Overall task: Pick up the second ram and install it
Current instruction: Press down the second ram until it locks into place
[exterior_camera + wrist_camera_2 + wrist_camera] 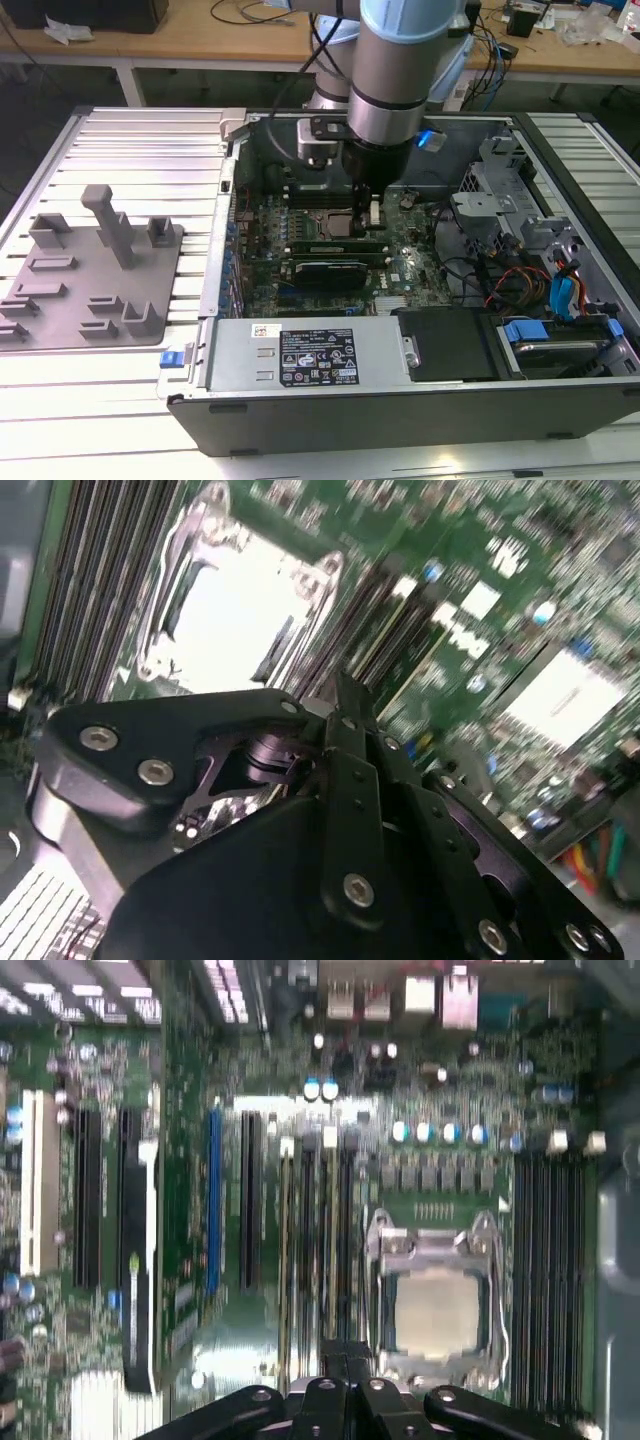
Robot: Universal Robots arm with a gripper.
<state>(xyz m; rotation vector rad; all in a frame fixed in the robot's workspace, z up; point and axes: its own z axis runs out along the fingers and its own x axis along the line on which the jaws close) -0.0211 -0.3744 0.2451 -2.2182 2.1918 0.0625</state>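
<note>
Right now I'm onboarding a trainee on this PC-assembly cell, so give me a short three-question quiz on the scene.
1. True or false: the gripper is over the motherboard inside the open computer case.
2. Which lies nearest the gripper in the first wrist view? A) processor socket B) grey fixture tray C) blue drive latch
3. Fill in: the grey fixture tray lies outside the case, to the exterior view's ____.

Key: 1 true; 2 A; 3 left.

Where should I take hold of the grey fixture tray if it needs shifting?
Probably by its tall post, coming straight down from above and closing across its narrower faces. It stands well above the low blocks, while the edges of the grey fixture tray lie flat on the slatted table.
</note>
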